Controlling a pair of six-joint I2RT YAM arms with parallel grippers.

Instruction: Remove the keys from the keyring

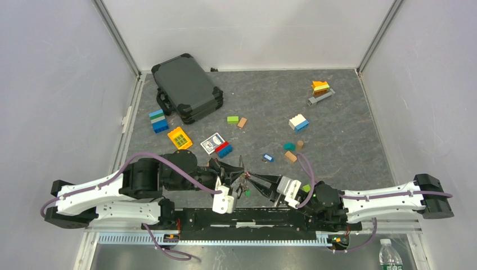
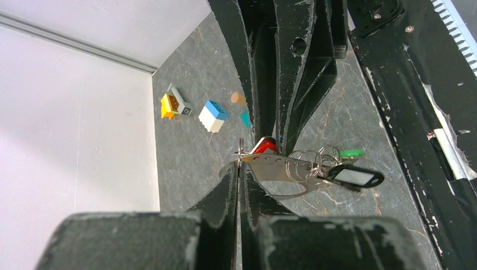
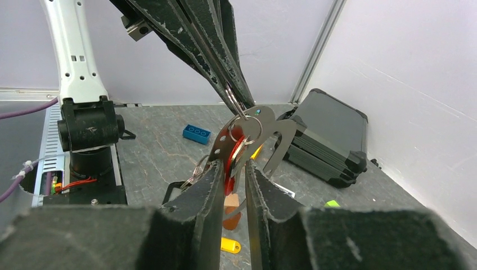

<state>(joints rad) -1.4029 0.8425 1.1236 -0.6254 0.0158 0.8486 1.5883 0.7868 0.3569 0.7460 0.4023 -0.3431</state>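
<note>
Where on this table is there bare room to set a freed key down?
Bare mat lies at the back between the black case and the orange-topped block stack, and on the right beyond the white-blue block. It is crowded around the card box and the keyring.

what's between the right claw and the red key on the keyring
nothing visible. the red-headed silver key hangs right in the gap between the fingers of the right claw, on the flat grey metal keyring that the left claw pinches from the opposite side
</note>
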